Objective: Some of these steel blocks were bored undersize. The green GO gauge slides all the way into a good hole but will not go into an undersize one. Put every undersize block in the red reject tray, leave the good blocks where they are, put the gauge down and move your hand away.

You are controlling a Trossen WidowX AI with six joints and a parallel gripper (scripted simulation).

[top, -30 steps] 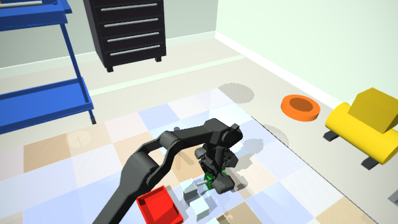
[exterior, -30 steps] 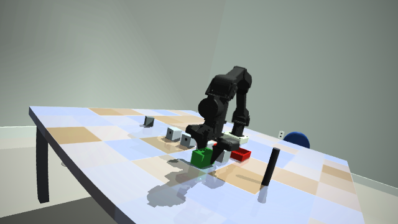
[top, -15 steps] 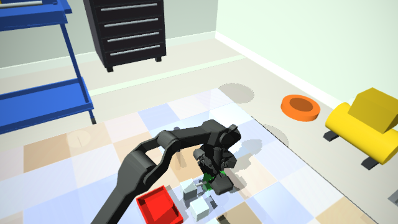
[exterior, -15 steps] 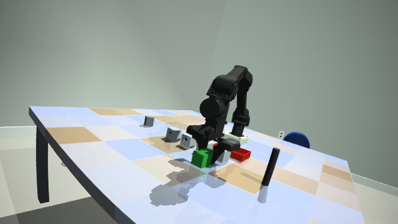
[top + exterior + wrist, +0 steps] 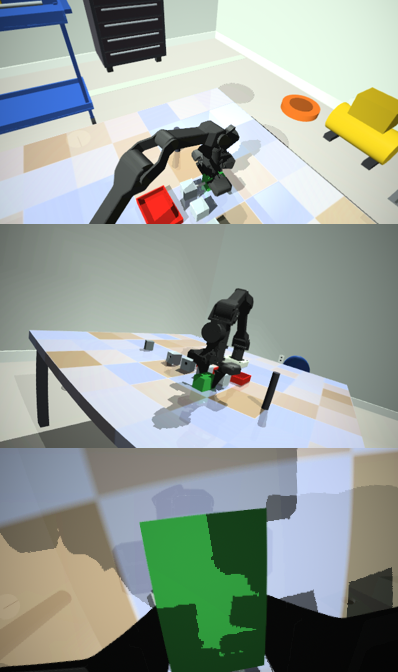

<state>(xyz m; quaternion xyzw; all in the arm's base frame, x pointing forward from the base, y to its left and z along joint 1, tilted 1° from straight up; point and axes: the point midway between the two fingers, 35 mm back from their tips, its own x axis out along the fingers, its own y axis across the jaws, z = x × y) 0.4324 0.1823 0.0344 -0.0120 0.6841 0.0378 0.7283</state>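
Note:
My gripper (image 5: 210, 182) (image 5: 212, 377) (image 5: 205, 598) is shut on the green gauge (image 5: 205, 183) (image 5: 203, 382) (image 5: 180, 563), low over the table. The gauge's grey pin (image 5: 198, 184) points toward a steel block (image 5: 188, 190); whether its tip is in the hole is hidden. Another block (image 5: 199, 209) stands beside that one, and part of a third (image 5: 213, 221) shows at the lower edge. In the exterior view, blocks stand at the left (image 5: 149, 345), in the middle (image 5: 175, 358) and nearer the gripper (image 5: 188, 365); one more block (image 5: 225, 381) is behind the fingers. The red tray (image 5: 158, 203) (image 5: 240, 379) shows no block inside.
A black upright post (image 5: 270, 392) stands on the table, off to one side of the gripper. The robot's pale base (image 5: 243, 363) is behind the red tray. A table edge (image 5: 81, 401) runs along the left in the exterior view. The cart, drawers and yellow machine are off the table.

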